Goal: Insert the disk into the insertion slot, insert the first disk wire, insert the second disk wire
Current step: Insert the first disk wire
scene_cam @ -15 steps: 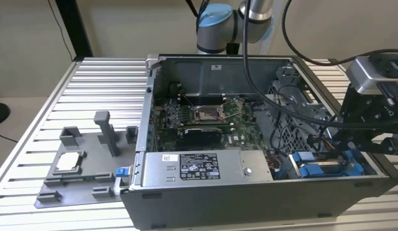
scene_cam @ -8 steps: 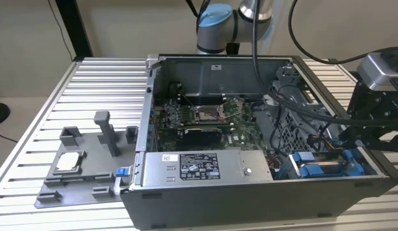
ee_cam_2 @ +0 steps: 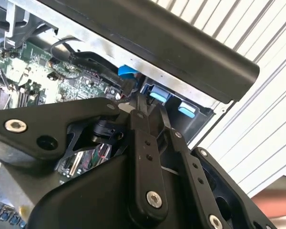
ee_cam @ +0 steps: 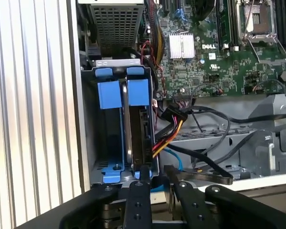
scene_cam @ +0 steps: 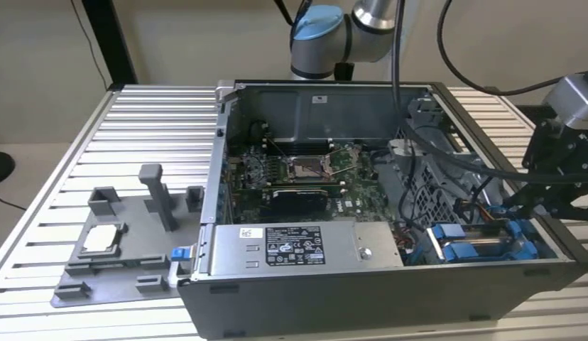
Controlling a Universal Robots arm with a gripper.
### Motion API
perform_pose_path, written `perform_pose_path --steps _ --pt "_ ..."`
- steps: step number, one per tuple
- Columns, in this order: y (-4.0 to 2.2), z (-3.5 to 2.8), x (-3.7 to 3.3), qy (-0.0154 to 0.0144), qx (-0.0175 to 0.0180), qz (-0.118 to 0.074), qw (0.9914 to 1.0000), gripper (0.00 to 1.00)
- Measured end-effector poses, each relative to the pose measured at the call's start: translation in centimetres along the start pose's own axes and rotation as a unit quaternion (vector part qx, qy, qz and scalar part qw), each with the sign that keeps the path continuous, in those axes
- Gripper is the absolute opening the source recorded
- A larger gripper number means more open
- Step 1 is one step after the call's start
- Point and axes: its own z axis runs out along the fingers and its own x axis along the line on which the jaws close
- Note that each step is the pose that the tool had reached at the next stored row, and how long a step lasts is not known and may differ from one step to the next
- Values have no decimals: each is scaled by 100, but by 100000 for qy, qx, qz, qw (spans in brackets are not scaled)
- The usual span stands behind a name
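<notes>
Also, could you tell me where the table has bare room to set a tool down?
The ribbed aluminium table lies bare beyond the grey plastic fixture tray, on the exterior view's left of the open grey computer case. It is crowded at the grey sheet-metal drive cage, where cables and the black gripper sit.

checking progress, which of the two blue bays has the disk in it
The bay nearest the orange wires: the disk fills it, while the other shows just its blue bracket.
</notes>
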Motion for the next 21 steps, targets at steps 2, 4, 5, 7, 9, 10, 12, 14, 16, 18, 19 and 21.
perform_pose_path --steps 2,4,5,7,9,10,12,14,16,18,19,21 --pt "-21 -3 -20 22 -308 46 100000 100" --pt "-40 -11 -39 67 -544 86 99998 100" --pt "-48 -19 -45 87 -681 103 99998 100" --pt "-61 -34 -49 91 -889 133 99996 100" --pt "-70 -39 -51 115 -1074 161 99994 100" --pt "-74 -40 -52 120 -1157 171 99993 0" --pt "-75 -40 -52 119 -1217 184 99992 0" --pt "-75 -39 -51 115 -1225 187 99992 0" --pt "-76 -40 -52 121 -1226 182 99992 0" --pt "-76 -39 -55 117 -1229 181 99992 100" --pt "-83 -39 -64 127 -1228 173 99992 100" --pt "-122 -37 -99 132 -1295 191 99991 100"
